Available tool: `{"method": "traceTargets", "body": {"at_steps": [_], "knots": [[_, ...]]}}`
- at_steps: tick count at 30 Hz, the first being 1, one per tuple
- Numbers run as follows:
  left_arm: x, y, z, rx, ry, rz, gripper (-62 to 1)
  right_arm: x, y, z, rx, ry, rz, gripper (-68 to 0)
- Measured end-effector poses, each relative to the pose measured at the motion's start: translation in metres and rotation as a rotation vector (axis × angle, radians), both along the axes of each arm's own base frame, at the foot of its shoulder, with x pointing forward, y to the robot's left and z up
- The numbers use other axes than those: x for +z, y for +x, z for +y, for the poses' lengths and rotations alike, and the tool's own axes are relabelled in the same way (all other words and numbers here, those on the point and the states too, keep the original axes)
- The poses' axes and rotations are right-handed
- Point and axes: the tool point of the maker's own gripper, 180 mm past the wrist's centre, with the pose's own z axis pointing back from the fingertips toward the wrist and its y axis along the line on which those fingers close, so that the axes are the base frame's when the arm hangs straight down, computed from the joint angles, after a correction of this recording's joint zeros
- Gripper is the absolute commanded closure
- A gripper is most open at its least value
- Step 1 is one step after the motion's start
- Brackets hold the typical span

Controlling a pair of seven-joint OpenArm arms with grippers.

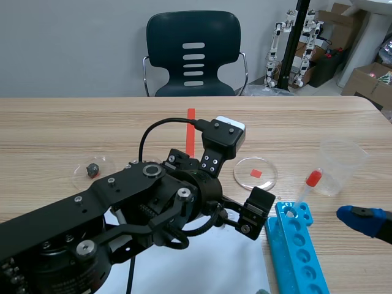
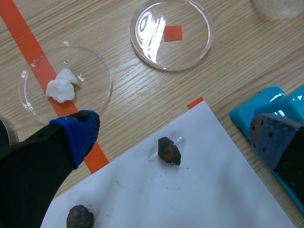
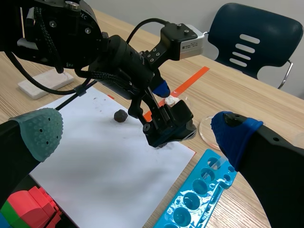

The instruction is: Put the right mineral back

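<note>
**Two minerals on paper, both grippers released**

Nearest, at the right: the right gripper (image 3: 137, 135) has its fingers spread wide with nothing between them. It hangs well above the table beside the bright blue plastic tube rack (image 1: 298, 248). The rack lies just right of the white paper sheet (image 2: 213, 190).

Over the sheet, the left gripper (image 2: 175, 135) is likewise released, fingers far apart. Near the sheet's far edge, toward the left, lies a dark rounded lump (image 2: 80, 217). To the right and well apart from it, the rough dark brown mineral (image 2: 168, 151) rests on the sheet near its far corner. It sits under the gap between the left fingers and touches neither.

Beyond the sheet:
- A round clear dish (image 2: 90, 95) sits astride the orange tape line and holds a white chalky lump (image 2: 61, 85).
- To its right, a second clear dish (image 2: 147, 28) sits over an orange square mark.
- A third clear dish (image 1: 105, 166) sits far left, with a small grey stone (image 1: 93, 169) inside.

A thin red-topped tube (image 1: 312, 179) stands at the rack's far end, in front of a clear plastic cup (image 1: 340, 162). A dark slotted-back chair (image 1: 195, 55) stands behind the table.
</note>
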Motion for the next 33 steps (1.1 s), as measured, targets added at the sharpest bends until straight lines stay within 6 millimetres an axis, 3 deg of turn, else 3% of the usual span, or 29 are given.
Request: {"method": "traceTargets", "body": {"at_steps": [33], "knots": [[0.0003,0.0009,0.0007,-0.002,0.009,-0.010,-62.3,0.0000,0.0000,0.0000,0.000,0.000,0.000,-67.9]]}}
